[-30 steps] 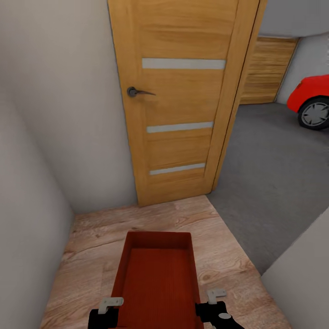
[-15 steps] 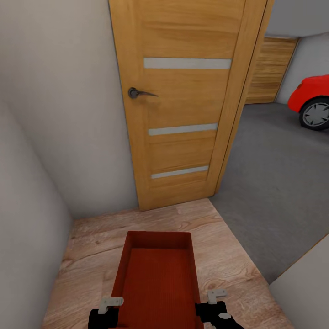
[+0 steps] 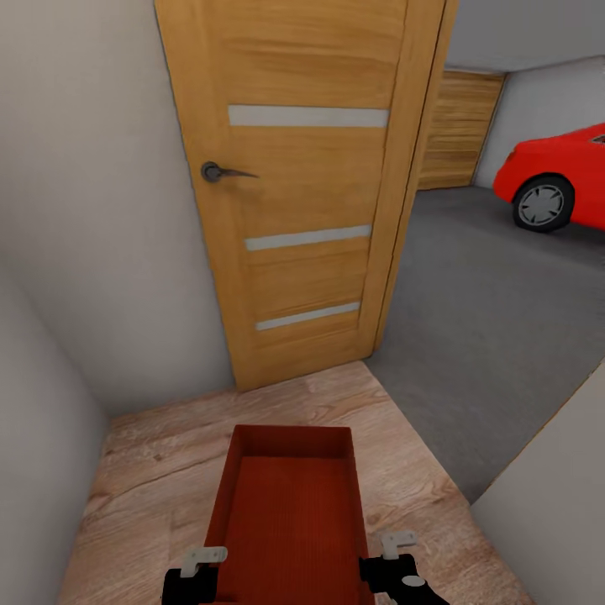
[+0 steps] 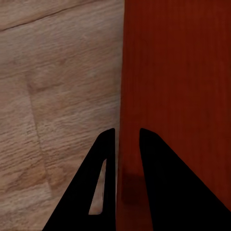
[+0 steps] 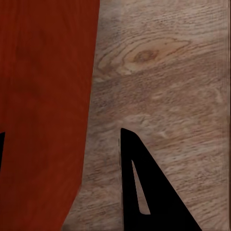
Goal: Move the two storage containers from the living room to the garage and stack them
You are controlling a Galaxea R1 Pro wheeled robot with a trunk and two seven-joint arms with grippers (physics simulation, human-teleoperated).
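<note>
One orange-red storage container, ribbed inside, hangs level just in front of me above the light wood-plank floor. My left gripper holds its left wall and my right gripper its right wall. In the left wrist view the gripper is shut, its black fingers pinching the red rim. In the right wrist view the gripper straddles the container's wall. The second container is out of view. Through the doorway lies the garage's dark-grey floor.
A wooden door with a dark handle stands swung open ahead on the left. Pale walls close in at the left and the lower right. In the garage are a red car and a wooden panel door.
The whole picture has shifted left, so the camera has turned right: more of the garage and car shows. The container and both grippers keep their places before me.
</note>
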